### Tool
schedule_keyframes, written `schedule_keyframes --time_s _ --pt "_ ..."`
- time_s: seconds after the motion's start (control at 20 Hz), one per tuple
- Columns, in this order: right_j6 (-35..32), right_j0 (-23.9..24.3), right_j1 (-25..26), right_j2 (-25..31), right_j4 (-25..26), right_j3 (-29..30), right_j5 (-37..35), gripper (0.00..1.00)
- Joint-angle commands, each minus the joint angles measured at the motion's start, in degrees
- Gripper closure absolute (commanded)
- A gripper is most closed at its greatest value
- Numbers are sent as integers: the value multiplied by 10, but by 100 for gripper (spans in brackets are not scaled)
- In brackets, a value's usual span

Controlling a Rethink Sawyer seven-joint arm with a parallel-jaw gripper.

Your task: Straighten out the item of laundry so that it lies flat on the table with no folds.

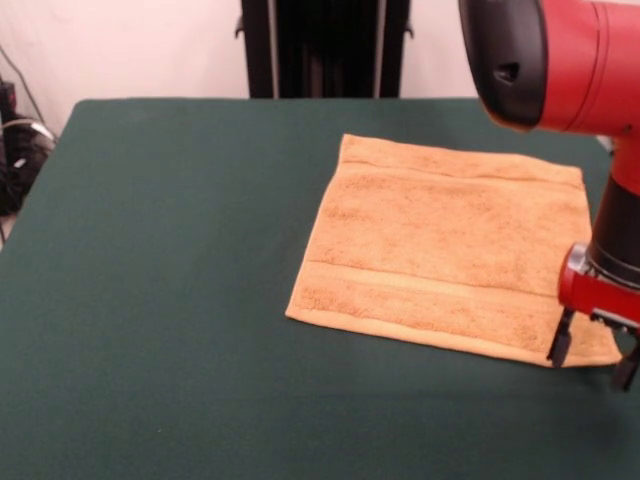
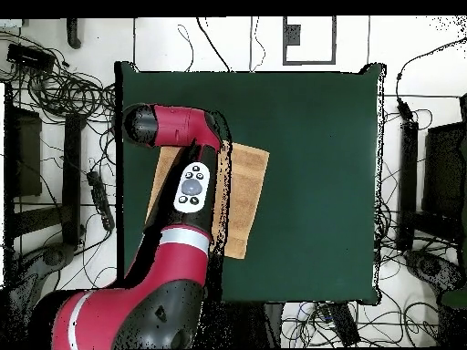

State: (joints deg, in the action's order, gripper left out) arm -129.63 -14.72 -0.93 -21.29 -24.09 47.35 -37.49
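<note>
The orange-tan towel (image 1: 450, 250) lies spread flat on the right half of the dark green table (image 1: 160, 300), with a woven band along its near edge. My gripper (image 1: 593, 358) hangs at the towel's near right corner, with its fingers open and spaced apart, one on each side of the corner, close to the cloth. In the overhead view the red arm (image 2: 182, 191) covers the left part of the towel (image 2: 244, 196) and hides the gripper. The table (image 2: 310, 182) extends well beyond the towel.
The black pedestal (image 1: 325, 45) stands behind the table's far edge. Cables and dark gear (image 1: 20, 150) lie off the table's left side. In the overhead view, cables (image 2: 55, 91) and stands ring the table.
</note>
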Motion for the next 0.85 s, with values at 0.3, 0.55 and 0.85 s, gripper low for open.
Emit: schedule_keyframes --time_s 0.3,0.55,0.85 --pt "-80 42 -61 5 7 -1 -50 0" --pt "-72 56 -51 7 15 -32 -60 0" --pt "-62 66 -31 10 26 -67 -64 0"
